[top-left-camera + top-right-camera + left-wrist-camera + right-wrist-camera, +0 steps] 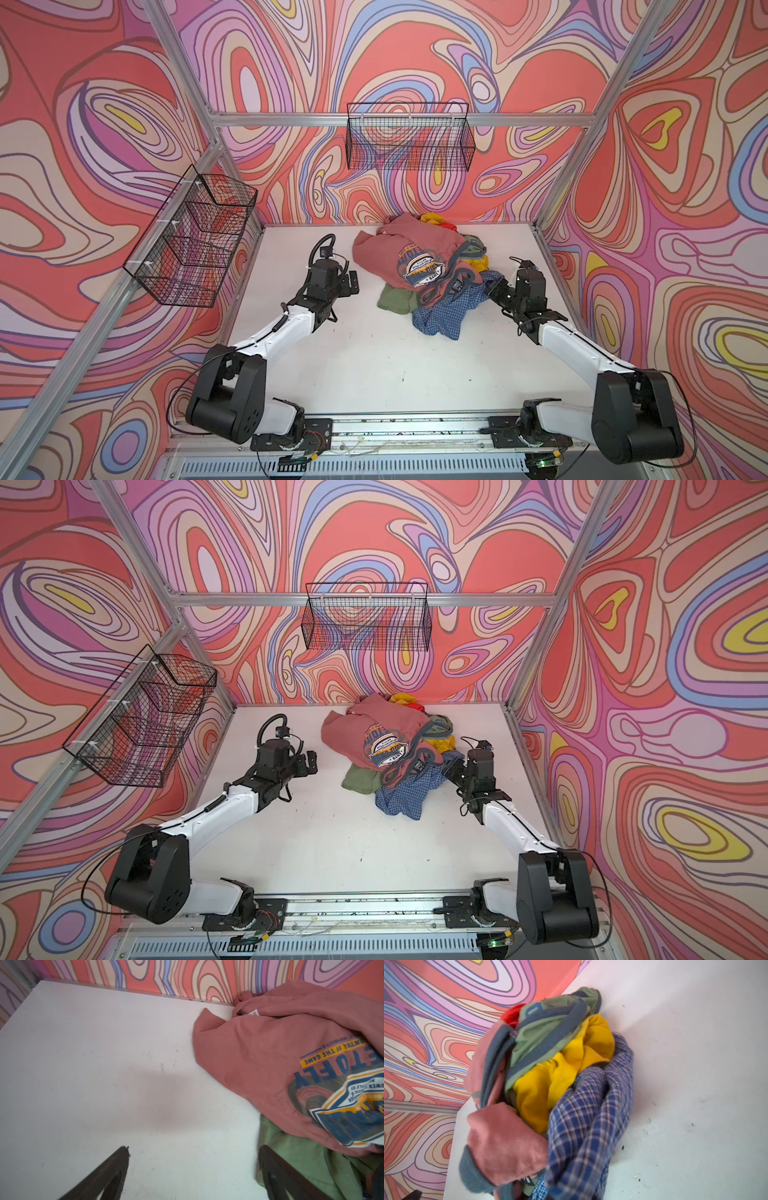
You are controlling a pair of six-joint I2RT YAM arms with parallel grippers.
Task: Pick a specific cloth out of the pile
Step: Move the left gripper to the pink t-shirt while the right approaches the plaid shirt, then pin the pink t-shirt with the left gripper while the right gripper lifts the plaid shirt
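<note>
Blue-checked cloth (587,1126) at the pile's (419,257) edge is seemingly pinched by the closed right fingers (494,289), left fingers (112,1167) spread empty; a steady outward pull is needed.

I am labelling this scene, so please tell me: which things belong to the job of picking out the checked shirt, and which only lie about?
For the job: checked shirt; pile of clothes; right gripper, closed on the shirt.
Just there: left gripper, open beside the pile; back wire basket; side wire basket; white table.
</note>
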